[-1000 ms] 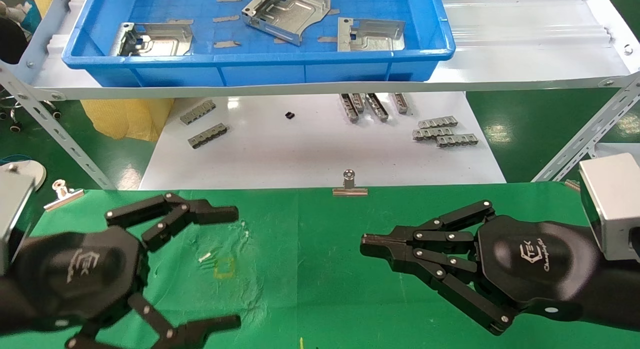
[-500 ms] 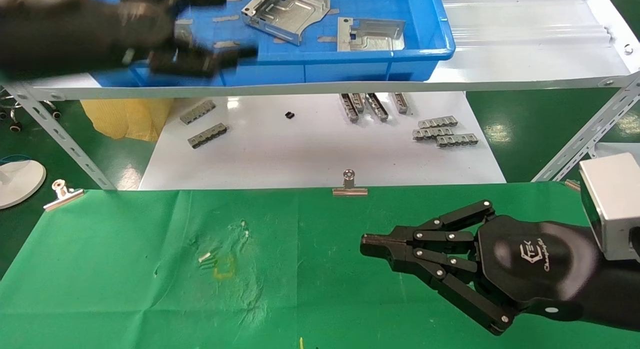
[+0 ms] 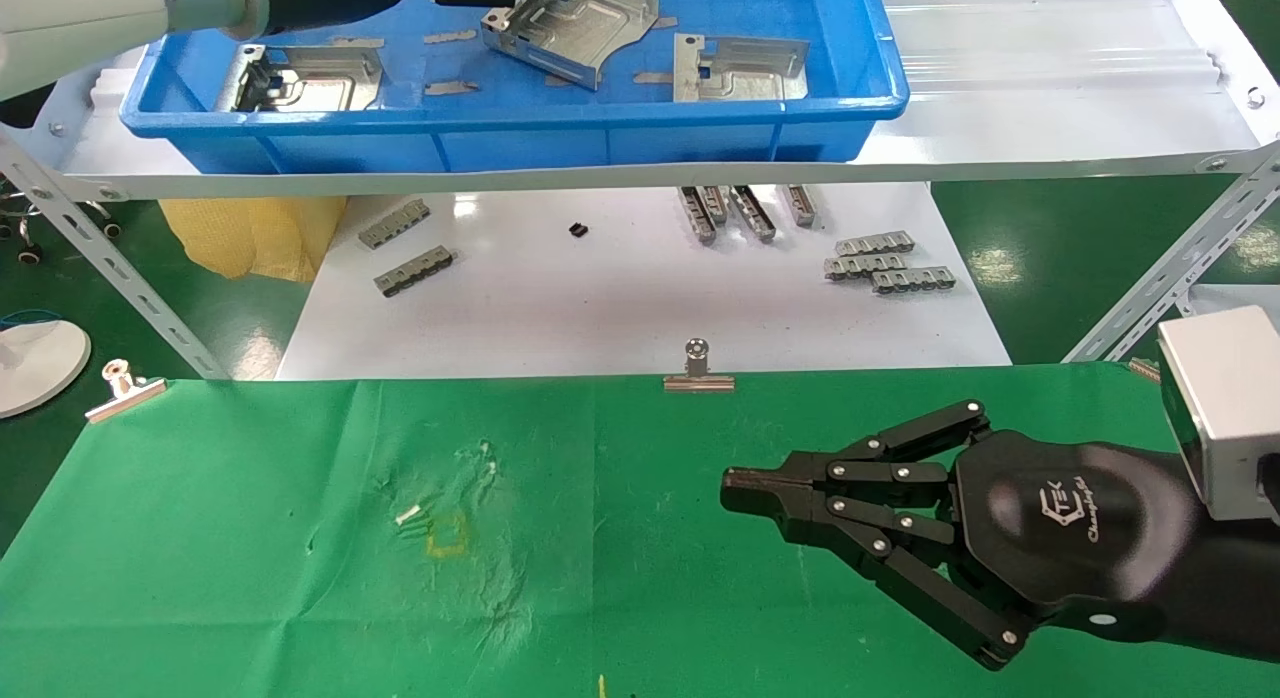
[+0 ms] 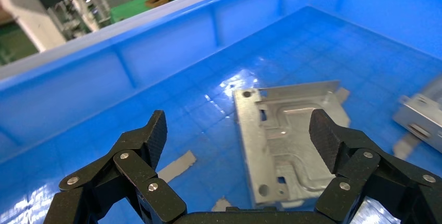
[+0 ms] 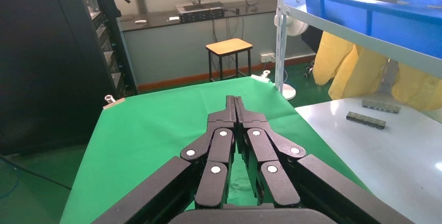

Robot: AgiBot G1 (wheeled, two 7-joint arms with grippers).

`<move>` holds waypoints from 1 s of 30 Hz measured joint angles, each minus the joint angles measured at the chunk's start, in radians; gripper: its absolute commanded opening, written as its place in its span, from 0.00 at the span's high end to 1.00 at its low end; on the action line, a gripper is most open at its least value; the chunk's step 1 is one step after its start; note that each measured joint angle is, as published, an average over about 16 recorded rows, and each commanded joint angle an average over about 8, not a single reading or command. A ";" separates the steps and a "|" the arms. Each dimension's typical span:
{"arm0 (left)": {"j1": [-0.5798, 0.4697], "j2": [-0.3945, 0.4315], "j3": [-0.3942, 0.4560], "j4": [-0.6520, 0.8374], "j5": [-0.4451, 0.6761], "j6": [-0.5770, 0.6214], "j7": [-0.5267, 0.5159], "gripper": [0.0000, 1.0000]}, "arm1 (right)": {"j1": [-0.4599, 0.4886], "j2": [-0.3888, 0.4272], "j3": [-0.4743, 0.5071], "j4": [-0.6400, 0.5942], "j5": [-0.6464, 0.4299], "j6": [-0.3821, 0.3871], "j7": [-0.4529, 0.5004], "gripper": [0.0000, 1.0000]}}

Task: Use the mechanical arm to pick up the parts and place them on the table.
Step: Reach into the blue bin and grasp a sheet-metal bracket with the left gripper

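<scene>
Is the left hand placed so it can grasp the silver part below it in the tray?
Probably yes. The left hand hovers open inside the blue tray, its fingers straddling the silver part, which lies flat with nothing on top of it.

Three metal plates [image 3: 745, 67] in one blue tray [image 3: 520, 143]; nine small grey bars [image 3: 412, 271]; several binder clips [image 3: 699, 370] on the green cloth.

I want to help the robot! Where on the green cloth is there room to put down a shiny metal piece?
The green table is bare from the left clip across to the middle clip, apart from small marks. Its right side is crowded: the shut right claw is parked there. The left claw hangs open over a part in the blue tray.
</scene>
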State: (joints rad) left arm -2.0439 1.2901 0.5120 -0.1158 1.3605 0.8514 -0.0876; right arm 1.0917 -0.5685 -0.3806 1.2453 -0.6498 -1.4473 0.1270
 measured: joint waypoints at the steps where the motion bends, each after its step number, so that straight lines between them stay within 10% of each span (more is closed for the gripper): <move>1: -0.005 0.010 0.001 0.016 0.002 -0.010 -0.003 0.94 | 0.000 0.000 0.000 0.000 0.000 0.000 0.000 0.12; 3: -0.013 0.026 0.004 0.043 0.006 -0.023 -0.011 1.00 | 0.000 0.000 0.000 0.000 0.000 0.000 0.000 0.00; 30: 0.006 0.061 0.039 0.053 0.036 -0.069 -0.100 1.00 | 0.000 0.000 0.000 0.000 0.000 0.000 0.000 0.00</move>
State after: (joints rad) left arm -2.0380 1.3512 0.5512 -0.0623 1.3970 0.7826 -0.1875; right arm 1.0918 -0.5685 -0.3807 1.2453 -0.6497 -1.4473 0.1269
